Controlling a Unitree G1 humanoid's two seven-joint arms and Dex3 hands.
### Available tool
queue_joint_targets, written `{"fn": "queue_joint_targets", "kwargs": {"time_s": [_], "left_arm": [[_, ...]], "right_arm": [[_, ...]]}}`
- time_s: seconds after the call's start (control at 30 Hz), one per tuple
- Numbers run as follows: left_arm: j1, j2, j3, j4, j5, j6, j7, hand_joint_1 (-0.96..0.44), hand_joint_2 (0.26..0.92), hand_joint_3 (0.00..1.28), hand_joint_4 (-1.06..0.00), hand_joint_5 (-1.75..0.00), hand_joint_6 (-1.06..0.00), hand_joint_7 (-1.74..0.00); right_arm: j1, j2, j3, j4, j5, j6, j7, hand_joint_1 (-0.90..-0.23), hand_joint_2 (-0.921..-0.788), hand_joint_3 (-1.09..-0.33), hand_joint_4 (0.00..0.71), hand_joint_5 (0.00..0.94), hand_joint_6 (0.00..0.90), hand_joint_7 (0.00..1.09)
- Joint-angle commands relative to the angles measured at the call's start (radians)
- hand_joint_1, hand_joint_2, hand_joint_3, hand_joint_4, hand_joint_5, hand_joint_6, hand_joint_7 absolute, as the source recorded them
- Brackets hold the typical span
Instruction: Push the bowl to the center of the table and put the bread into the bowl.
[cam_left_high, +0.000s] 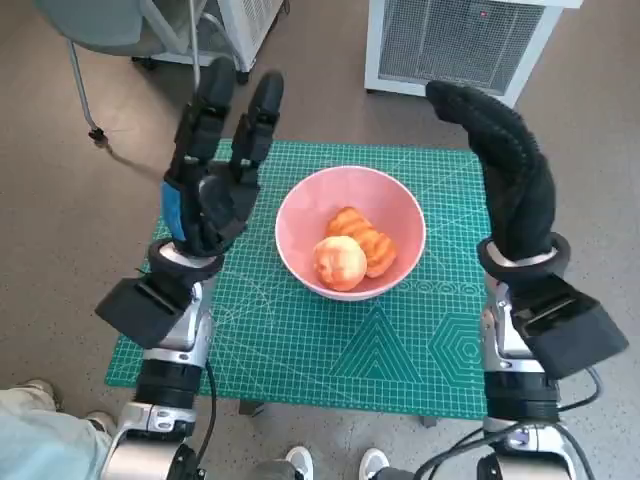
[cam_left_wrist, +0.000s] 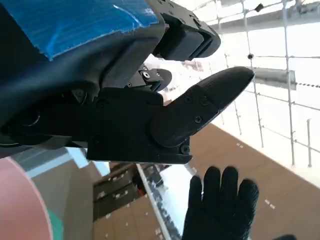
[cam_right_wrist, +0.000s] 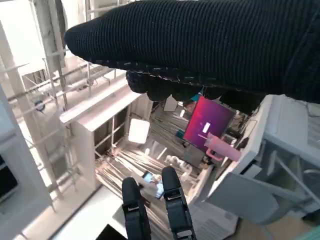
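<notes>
A pink bowl (cam_left_high: 350, 196) stands near the middle of the green cutting mat (cam_left_high: 330, 345) that covers the small table. Inside it lie two pieces of bread: a round golden bun (cam_left_high: 339, 262) and a ridged orange loaf (cam_left_high: 366, 238) behind it. My left hand (cam_left_high: 215, 175) is raised beside the bowl on its left, fingers stretched upward and apart, holding nothing. My right hand (cam_left_high: 505, 165) in its black glove is raised on the bowl's right, fingers extended, also holding nothing. The left wrist view catches a sliver of the bowl's rim (cam_left_wrist: 20, 205) and my gloved right hand (cam_left_wrist: 222, 210).
A white appliance with a grille (cam_left_high: 455, 40) stands on the floor beyond the table. A chair with a metal leg (cam_left_high: 85, 60) is at the far left. A person's shoes (cam_left_high: 335, 464) show by the table's near edge, and a light-clad leg (cam_left_high: 40, 440) at the lower left.
</notes>
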Motion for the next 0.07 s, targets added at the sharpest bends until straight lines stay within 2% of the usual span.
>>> {"fn": "queue_joint_targets", "kwargs": {"time_s": [0.03,0.07], "left_arm": [[0.019,-0.010,0.002,0.015,0.004,-0.014,-0.008,-0.69,0.921,0.60,-0.22,-0.01,-0.28,-0.10],[0.021,-0.011,0.002,0.015,0.003,-0.014,-0.010,-0.68,0.921,0.59,-0.22,-0.01,-0.28,-0.10]], "right_arm": [[0.013,-0.004,0.006,0.021,-0.020,-0.010,-0.007,-0.645,-0.921,-0.844,0.158,0.001,-0.001,0.54],[0.013,-0.005,0.007,0.023,-0.020,-0.012,-0.007,-0.644,-0.921,-0.847,0.157,0.001,-0.001,0.54]]}}
